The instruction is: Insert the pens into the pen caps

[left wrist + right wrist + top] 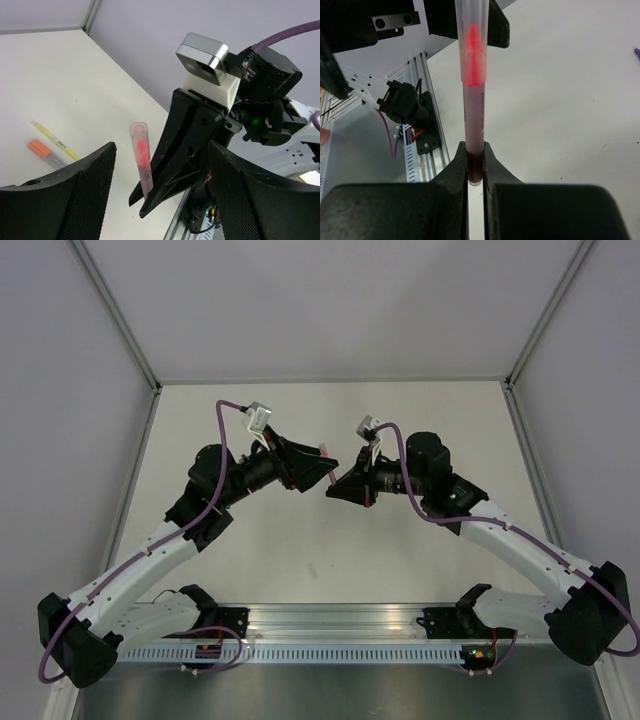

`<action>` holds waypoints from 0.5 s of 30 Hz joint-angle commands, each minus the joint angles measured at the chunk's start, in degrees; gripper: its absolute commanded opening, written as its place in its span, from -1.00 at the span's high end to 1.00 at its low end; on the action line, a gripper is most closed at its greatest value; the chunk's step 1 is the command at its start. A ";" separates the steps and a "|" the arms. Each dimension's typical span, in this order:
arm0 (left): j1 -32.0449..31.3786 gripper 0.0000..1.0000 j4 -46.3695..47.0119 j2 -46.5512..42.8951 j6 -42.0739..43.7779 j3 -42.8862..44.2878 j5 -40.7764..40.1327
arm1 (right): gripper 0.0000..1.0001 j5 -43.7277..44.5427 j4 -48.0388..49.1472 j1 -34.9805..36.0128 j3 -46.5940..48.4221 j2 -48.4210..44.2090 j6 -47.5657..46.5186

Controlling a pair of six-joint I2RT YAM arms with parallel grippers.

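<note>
My right gripper [472, 148] is shut on the lower end of the red-pink pen [472, 100], which stands out beyond its fingers. The pen's far end is translucent, and a red core shows through it [141, 150]. My left gripper [162, 150] is open, its two pads wide apart on either side of the pen [145, 175] without touching it. From above, the two grippers meet at mid-table, left [318, 468] and right [338, 488]. A pale yellow pen [52, 141] lies on the table, with an orange and grey block beside it. A dark purple pen tip [636, 51] shows at the right wrist view's edge.
The white table [330, 560] is closed in by grey walls on three sides. An aluminium rail [340, 625] with the arm bases runs along the near edge. Purple cables [222, 440] loop over both arms.
</note>
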 commanded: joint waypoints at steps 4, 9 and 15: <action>0.18 -0.52 0.11 -0.06 2.88 1.45 -3.16 | 1.00 0.17 3.44 0.47 -0.48 -3.11 -0.67; 0.18 -0.32 3.45 0.55 1.83 0.13 -1.49 | 1.00 -0.80 4.23 0.82 -0.65 -2.93 0.12; 0.18 -0.09 6.79 3.19 -0.28 0.04 1.93 | 1.00 -0.63 4.32 1.26 -0.65 -2.49 0.30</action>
